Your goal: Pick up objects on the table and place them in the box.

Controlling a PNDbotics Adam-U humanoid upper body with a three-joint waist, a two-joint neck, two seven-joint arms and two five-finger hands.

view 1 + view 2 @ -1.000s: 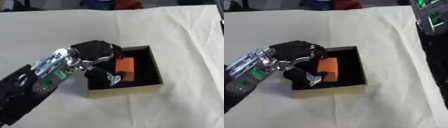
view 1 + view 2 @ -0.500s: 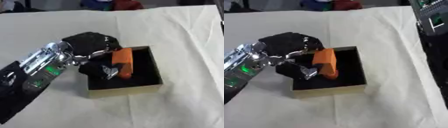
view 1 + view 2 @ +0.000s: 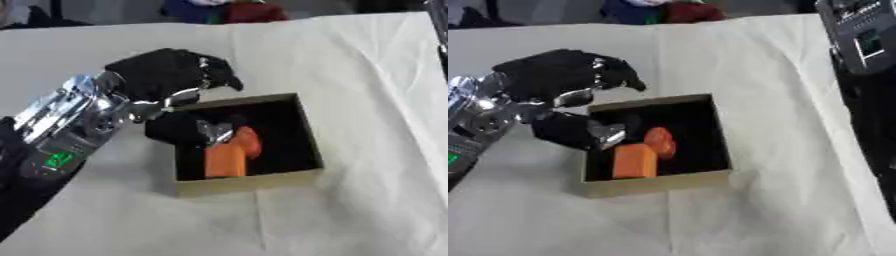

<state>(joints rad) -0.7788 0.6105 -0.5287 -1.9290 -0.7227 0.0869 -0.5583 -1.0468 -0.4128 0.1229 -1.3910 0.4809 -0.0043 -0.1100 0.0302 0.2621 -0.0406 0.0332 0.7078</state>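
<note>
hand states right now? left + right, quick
Left hand: open at the box's left rim, holding nothing; orange object lies inside.
Right hand: not visible; only its arm shows at the right edge.

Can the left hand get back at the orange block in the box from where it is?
Probably yes: the left hand hovers at the box left rim, the box is open-topped, and nothing covers the orange block.

Box is sitting on the table, just right of and below the left hand. A block is lying inside the box, right below the hand's thumb, with a rounder piece touching its right side. Right arm is showing far right of the hand, well apart.
</note>
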